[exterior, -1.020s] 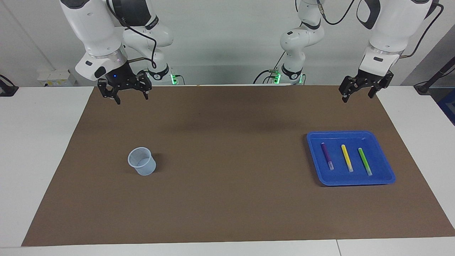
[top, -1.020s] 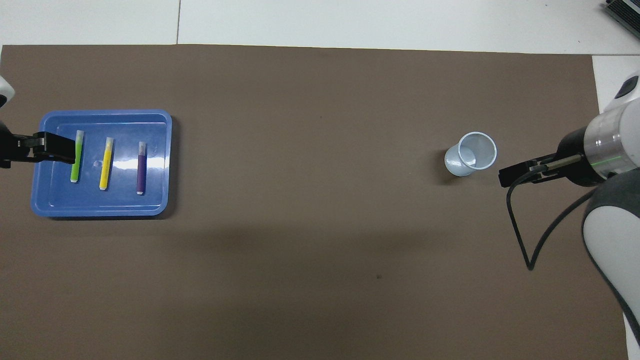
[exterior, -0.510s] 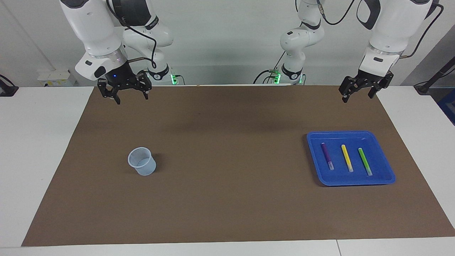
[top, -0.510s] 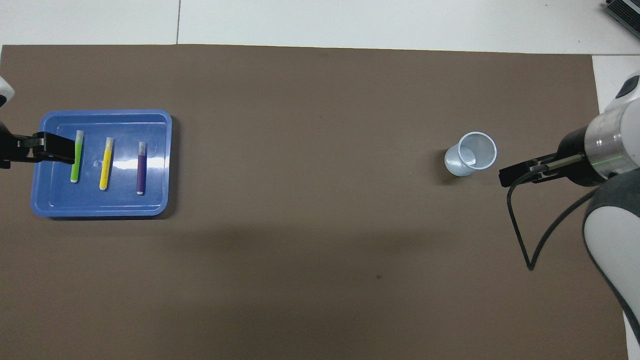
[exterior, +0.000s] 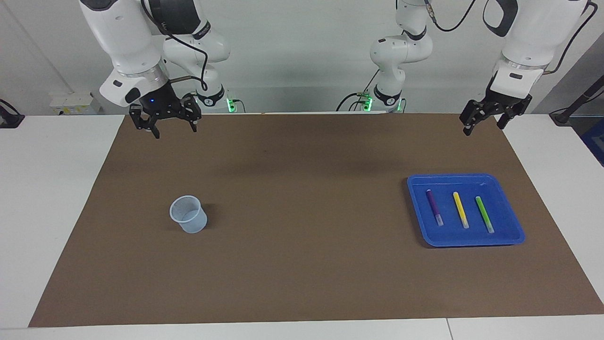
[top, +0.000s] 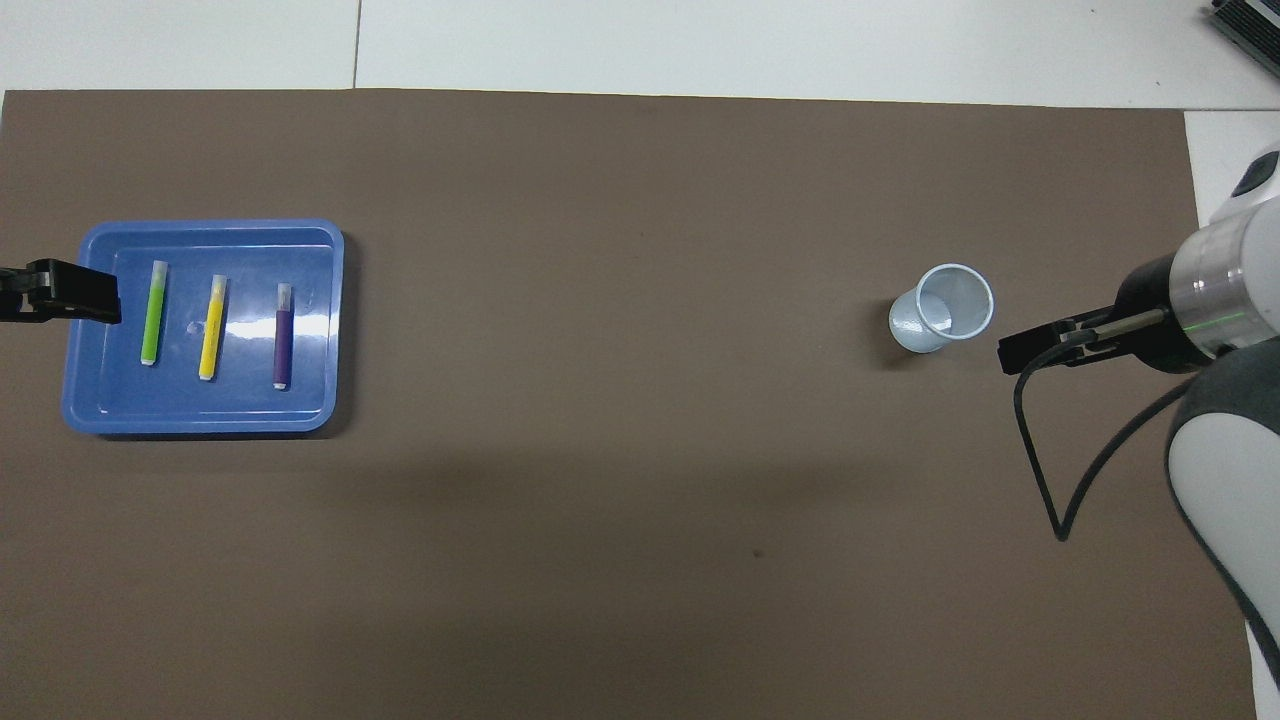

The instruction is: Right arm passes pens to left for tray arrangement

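Three slim purple, yellow and green marker pens [exterior: 460, 210] lie parallel in shallow blue plastic tray [exterior: 515, 234], arrangement apparently finished | left gripper [exterior: 485, 122] and right gripper [exterior: 171, 128], both spread and empty, raised over worktop's robot-side corners.

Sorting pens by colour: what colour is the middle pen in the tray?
Yellow; the middle pen shows best in the facing view.

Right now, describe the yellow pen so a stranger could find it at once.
Find the blue tray at the left arm's end of the brown mat. Three pens lie side by side in it; the yellow pen is the middle one, between purple and green.
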Robot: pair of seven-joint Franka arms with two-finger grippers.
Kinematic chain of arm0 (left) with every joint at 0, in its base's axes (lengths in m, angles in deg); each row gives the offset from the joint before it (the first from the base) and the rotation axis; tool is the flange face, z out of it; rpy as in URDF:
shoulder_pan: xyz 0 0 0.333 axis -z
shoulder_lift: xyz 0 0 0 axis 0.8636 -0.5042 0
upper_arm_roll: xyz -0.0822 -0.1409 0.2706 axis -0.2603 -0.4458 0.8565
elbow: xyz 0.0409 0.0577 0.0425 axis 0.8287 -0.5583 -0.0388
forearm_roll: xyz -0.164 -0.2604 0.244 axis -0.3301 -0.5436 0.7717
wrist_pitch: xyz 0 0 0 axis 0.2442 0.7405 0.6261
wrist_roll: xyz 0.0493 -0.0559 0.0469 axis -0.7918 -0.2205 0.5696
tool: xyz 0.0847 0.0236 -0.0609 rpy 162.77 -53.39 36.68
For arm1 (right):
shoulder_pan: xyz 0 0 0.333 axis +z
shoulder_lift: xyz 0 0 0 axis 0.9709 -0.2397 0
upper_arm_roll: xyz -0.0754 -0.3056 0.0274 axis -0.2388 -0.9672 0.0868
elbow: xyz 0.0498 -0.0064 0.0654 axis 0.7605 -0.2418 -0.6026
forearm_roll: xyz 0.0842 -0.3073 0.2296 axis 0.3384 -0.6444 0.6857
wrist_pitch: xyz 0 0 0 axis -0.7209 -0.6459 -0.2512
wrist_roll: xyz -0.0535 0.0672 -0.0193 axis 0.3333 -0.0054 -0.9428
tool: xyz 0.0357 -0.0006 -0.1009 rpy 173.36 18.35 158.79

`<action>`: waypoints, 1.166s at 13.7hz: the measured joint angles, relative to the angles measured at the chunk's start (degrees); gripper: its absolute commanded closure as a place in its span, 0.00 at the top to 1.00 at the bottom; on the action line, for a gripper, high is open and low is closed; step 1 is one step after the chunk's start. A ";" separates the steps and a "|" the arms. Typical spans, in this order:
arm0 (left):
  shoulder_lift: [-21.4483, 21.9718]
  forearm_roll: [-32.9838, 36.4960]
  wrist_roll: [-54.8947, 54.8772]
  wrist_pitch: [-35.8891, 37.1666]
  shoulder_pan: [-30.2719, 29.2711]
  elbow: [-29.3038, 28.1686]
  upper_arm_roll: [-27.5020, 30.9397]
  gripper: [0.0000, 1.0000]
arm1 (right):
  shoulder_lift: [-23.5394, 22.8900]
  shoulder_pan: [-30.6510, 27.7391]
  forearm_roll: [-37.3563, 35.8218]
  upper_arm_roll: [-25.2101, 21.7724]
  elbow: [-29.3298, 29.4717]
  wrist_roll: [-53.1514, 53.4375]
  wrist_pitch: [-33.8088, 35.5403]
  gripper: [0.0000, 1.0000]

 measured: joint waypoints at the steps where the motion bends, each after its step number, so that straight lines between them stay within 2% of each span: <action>1: 0.02 0.00 0.00 0.02 0.39 -0.05 -0.01 1.00 | 0.00 0.00 0.00 -0.01 0.00 0.00 0.00 1.00; 16: 0.25 -1.40 0.02 0.05 0.99 -0.24 0.64 1.00 | 0.00 -0.04 0.00 -0.09 0.03 0.00 -0.02 1.00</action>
